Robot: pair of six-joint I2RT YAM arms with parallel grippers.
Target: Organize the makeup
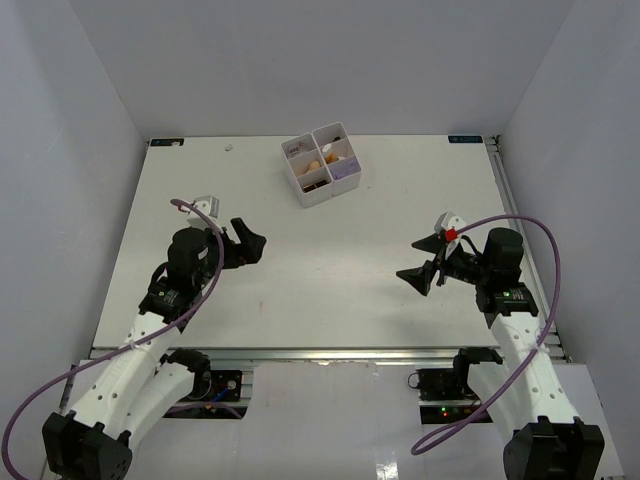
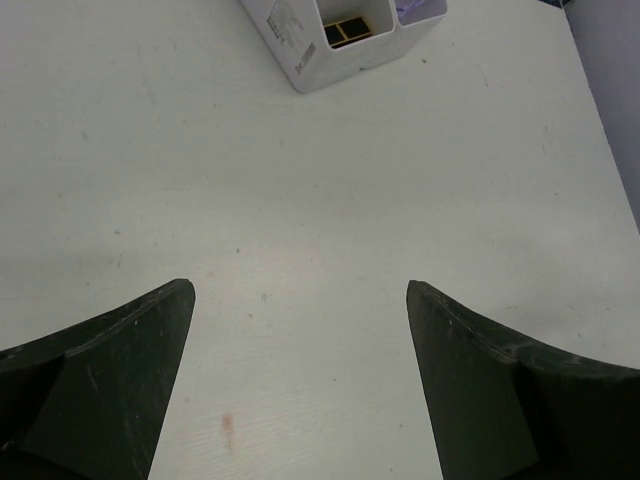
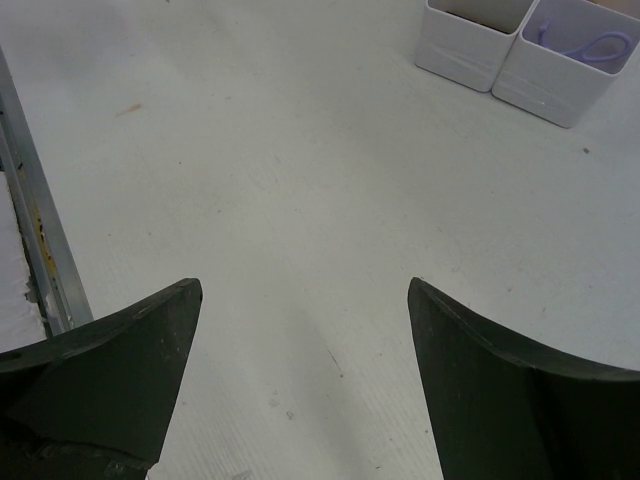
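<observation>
The makeup sits inside the white six-compartment box (image 1: 322,163) at the far middle of the table. I make out beige and orange pieces (image 1: 316,164), dark pieces (image 1: 314,183) and a pale purple item (image 1: 343,170). No makeup shows on the bare table. The left wrist view shows the box (image 2: 300,45) with black-gold items (image 2: 346,30). The right wrist view shows the box (image 3: 470,45) with a purple loop (image 3: 585,45). My left gripper (image 1: 250,243) (image 2: 300,290) is open and empty, well short of the box. My right gripper (image 1: 422,260) (image 3: 305,288) is open and empty.
A small white speck (image 1: 229,147) lies at the far left of the table. A metal rail (image 1: 505,190) runs along the table's near edge and also shows in the right wrist view (image 3: 30,230). A faint reddish stain (image 2: 228,428) marks the table between the left fingers.
</observation>
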